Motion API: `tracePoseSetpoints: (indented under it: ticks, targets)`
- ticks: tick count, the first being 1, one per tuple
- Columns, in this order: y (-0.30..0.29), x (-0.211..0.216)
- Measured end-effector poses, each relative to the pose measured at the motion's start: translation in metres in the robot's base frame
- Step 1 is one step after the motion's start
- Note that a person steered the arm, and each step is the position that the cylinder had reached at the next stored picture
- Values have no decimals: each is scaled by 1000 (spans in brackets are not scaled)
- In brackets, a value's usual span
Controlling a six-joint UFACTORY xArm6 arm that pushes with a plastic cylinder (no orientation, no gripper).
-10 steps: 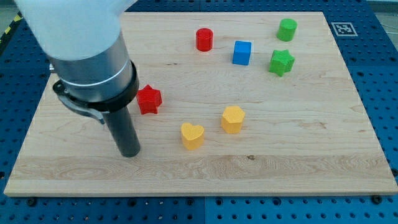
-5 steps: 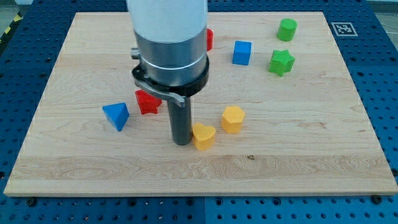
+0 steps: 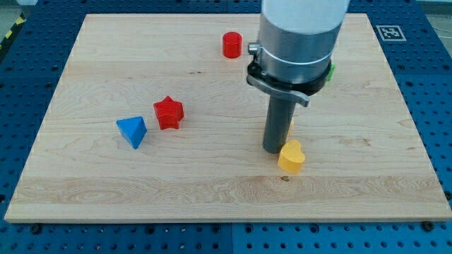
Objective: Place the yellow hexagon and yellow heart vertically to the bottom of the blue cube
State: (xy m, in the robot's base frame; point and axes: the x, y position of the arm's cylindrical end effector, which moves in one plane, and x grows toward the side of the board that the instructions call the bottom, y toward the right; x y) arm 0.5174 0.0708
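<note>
My tip (image 3: 274, 149) is a bare rod with no jaws to part or close. It touches the upper-left side of the yellow heart (image 3: 291, 156). A sliver of the yellow hexagon (image 3: 289, 128) shows just above the heart, behind the rod. The blue cube is hidden by the arm. From the heart, open board (image 3: 212, 190) runs to the right and bottom edges. The red star (image 3: 169, 112) and blue triangle block (image 3: 132, 131) lie well to its left, the red cylinder (image 3: 232, 44) far up-left
</note>
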Motion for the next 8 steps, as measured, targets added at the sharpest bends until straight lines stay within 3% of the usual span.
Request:
tracePoseSetpoints:
  ticks: [3, 8]
  targets:
    - [-35, -5]
    - [-20, -19]
